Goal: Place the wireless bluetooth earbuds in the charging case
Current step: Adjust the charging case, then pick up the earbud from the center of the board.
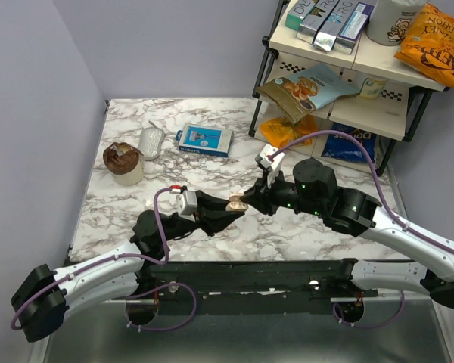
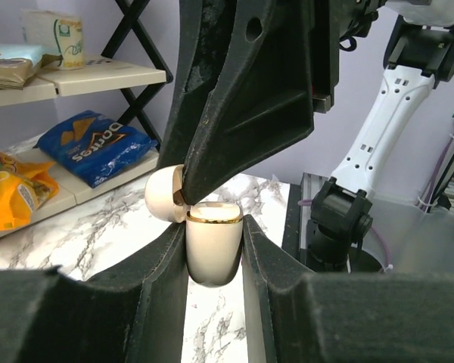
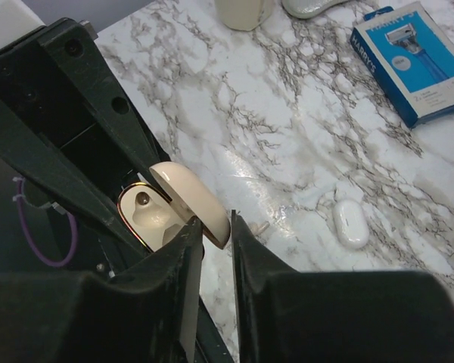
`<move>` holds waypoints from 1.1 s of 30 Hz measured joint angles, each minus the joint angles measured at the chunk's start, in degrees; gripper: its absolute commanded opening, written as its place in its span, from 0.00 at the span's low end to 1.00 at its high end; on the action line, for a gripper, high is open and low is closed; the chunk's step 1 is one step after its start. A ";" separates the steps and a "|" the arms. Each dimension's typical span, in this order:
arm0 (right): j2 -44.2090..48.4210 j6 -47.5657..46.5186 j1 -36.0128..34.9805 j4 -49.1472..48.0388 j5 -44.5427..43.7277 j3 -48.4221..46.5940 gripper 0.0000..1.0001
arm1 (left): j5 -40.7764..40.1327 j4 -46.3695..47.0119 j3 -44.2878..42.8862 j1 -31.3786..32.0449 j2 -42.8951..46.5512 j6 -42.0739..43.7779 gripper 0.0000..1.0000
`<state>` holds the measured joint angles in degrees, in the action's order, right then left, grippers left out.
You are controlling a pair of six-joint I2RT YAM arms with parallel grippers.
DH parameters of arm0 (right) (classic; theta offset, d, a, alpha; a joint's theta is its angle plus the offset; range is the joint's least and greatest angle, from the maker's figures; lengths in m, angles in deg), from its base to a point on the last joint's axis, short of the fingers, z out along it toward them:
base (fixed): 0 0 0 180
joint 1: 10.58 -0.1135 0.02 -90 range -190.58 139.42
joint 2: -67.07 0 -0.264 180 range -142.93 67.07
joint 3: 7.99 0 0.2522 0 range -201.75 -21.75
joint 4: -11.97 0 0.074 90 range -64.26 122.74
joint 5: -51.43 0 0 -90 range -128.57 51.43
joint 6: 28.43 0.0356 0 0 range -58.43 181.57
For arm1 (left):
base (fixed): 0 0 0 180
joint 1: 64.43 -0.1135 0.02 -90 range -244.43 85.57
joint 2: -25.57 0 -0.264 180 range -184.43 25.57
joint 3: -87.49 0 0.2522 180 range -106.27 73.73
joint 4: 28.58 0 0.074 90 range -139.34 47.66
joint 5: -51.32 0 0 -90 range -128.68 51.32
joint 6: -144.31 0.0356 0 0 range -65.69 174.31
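Observation:
My left gripper [image 2: 212, 231] [image 1: 228, 206] is shut on the cream charging case [image 2: 212, 249] [image 3: 147, 215], which has a gold rim, and holds it upright above the marble. The case's lid [image 3: 193, 200] [image 2: 165, 195] is swung open and one socket [image 3: 144, 200] is empty. My right gripper [image 3: 216, 221] [image 1: 247, 201] meets the case, its narrow jaws pinching the lid's edge. A tiny pale piece [image 3: 261, 225], possibly an earbud, lies on the marble by my right fingertip. A larger glossy white oval [image 3: 351, 223] lies beyond it; I cannot tell if it is an earbud or a case.
A blue razor box [image 1: 204, 139] [image 3: 416, 57], a white oval object [image 1: 150, 142] and a brown-topped cup [image 1: 124, 162] sit at the back of the table. A black shelf rack [image 1: 397, 125] with snack bags stands at the back right.

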<state>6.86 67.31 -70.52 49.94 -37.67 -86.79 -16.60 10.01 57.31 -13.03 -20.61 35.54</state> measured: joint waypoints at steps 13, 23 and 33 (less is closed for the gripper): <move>1.16 -1.97 0.02 1.14 1.97 0.00 0.23 | 2.56 0.98 -0.79 0.00 -1.25 -0.83 0.00; 1.42 -1.86 0.44 1.84 1.05 -0.11 0.64 | 3.48 -0.31 -0.81 0.13 -0.42 -0.81 0.00; 10.97 0.76 0.48 -0.76 -5.40 4.79 0.65 | -1.70 -2.16 1.88 0.48 6.51 -0.33 0.00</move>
<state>17.83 68.07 -70.04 49.18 -43.07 -82.00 -18.30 7.85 59.19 -12.55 -14.09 35.22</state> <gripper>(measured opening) 0.651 0.364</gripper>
